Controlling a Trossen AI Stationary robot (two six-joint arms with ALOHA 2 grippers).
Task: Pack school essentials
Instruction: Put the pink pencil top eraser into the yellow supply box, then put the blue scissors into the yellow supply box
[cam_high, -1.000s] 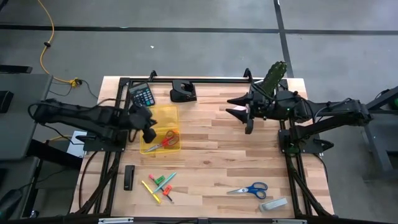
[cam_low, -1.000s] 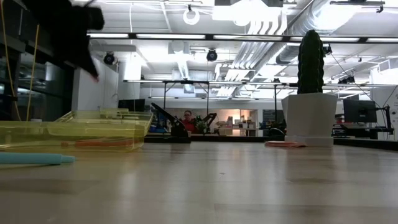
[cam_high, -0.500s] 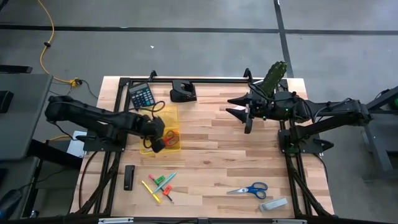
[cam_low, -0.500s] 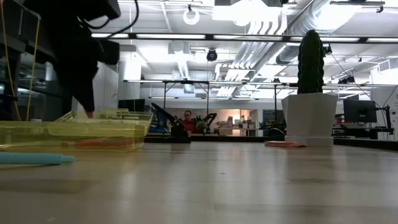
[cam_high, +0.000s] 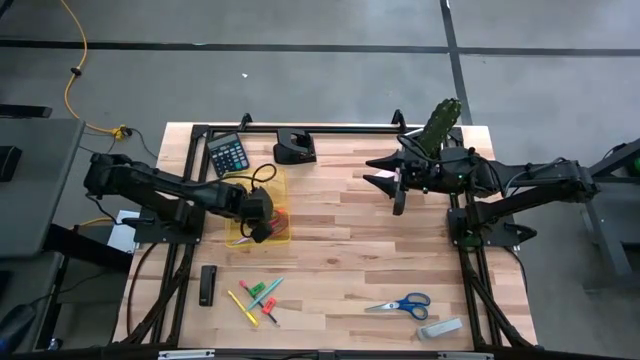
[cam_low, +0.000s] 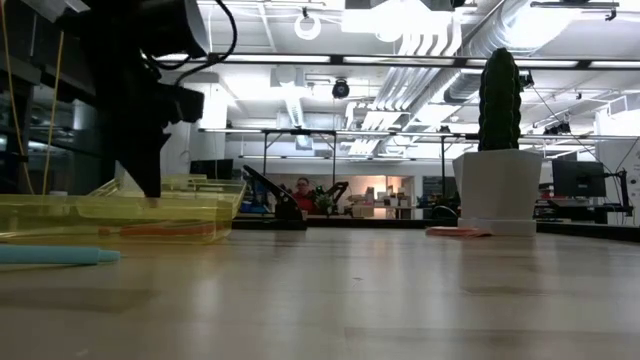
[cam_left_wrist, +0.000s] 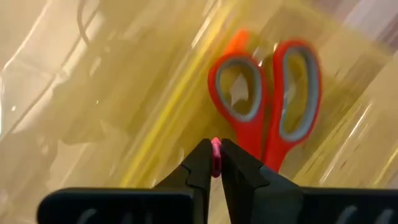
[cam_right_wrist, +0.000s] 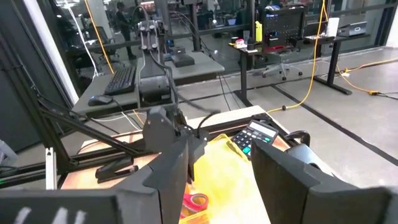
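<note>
A wooden tabletop (cam_high: 340, 250) stands on a grey floor, with a workshop room visible beyond it. A yellow tray (cam_high: 262, 185) sits toward the tabletop's left rear. The left pincer (cam_left_wrist: 216, 163) hangs inside the tray, its fingers narrowed onto a small pink item (cam_left_wrist: 216, 157), just above the red scissors (cam_left_wrist: 267, 99) lying on the tray floor. Judging by this, the step in hand is dropping that item into the tray; the next move calls for opening the fingers, then lifting straight up clear of the tray walls.

In front of the tray lie several pens (cam_high: 258, 296), and well to the tray's right-front are the blue scissors (cam_high: 400, 305). A calculator (cam_high: 230, 153) sits just behind the tray, and a cactus (cam_high: 440, 120) stands far to the tray's right. The right pincer (cam_high: 400, 190) waits partly open near the cactus. Between the tray and the blue scissors the wood is bare, giving free room to travel.
</note>
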